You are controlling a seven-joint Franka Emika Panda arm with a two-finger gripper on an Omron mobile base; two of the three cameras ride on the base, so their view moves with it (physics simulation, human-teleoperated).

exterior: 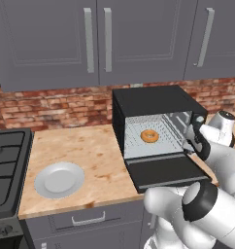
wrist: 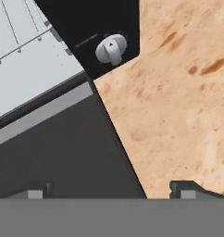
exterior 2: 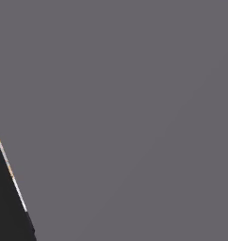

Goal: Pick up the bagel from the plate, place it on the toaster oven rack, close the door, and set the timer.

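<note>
In the left base view the bagel (exterior: 149,136) lies on the toaster oven rack (exterior: 153,141), inside the black toaster oven (exterior: 153,99) that stands on the wooden counter (exterior: 90,151). The door (exterior: 165,171) hangs dropped open, flat toward six o'clock of the oven mouth. The plate (exterior: 59,179) sits bare at about eight o'clock from the oven, well apart from it, near the stove (exterior: 8,165) at the counter's nine o'clock side. The white arm reaches up at the oven's three o'clock side. In the hand view the gripper (wrist: 109,192) is released, its two dark tips wide apart and holding nothing; one tip lies over the dark door panel, the other over the wood. A silver knob (wrist: 111,48) sits on the black front panel at twelve o'clock of that view, with the rack's pale wires at ten o'clock
</note>
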